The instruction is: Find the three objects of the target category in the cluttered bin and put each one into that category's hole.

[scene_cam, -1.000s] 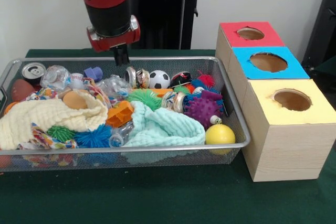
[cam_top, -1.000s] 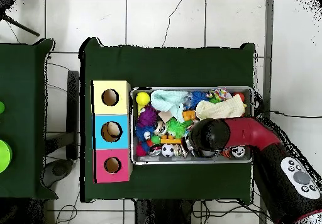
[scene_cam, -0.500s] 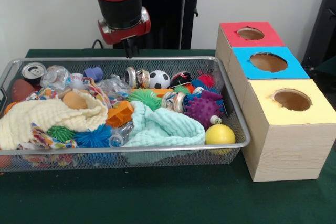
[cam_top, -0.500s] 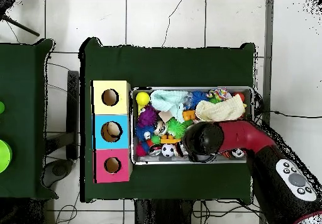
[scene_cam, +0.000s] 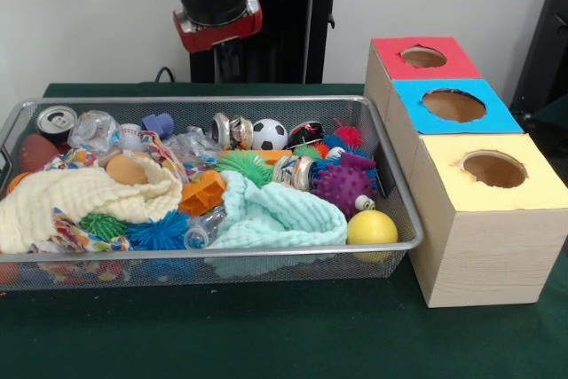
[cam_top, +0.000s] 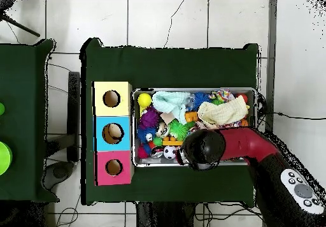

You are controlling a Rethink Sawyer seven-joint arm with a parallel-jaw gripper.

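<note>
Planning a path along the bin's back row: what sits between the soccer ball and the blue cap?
In the front view, two crushed cans lie right beside the soccer ball, then crumpled clear plastic toward the blue cap.

Wire-mesh metal bin (scene_cam: 390, 185), waffle-knit cloths (scene_cam: 277, 216), wood-grain box (scene_cam: 484, 259), matt green tablecloth (scene_cam: 284, 335)

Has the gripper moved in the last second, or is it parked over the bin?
Yes. In the front view the gripper has risen clear above the bin's far rim and shifted right, toward the soccer ball.
</note>
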